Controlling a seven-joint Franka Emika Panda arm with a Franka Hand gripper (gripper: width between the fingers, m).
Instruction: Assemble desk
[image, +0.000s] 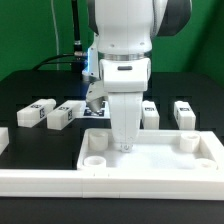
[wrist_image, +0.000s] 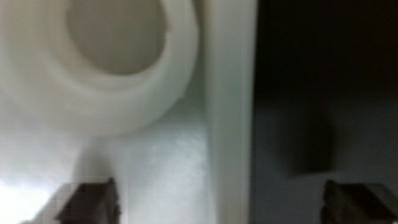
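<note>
The pincer (image: 122, 143) stands wide, gripping nothing, over the far edge of the rimmed desk panel (image: 150, 166), near a round socket (image: 95, 143). Four leg blocks (image: 63, 115) lie beyond it.

White arm (image: 122, 40), dark joint cap (image: 178, 12), white gripper (image: 122, 146)

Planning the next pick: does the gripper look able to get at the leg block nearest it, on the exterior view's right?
Probably yes: that leg block stands uncovered just behind the tabletop, and the gripper hangs close by, fingers open and empty.
</note>
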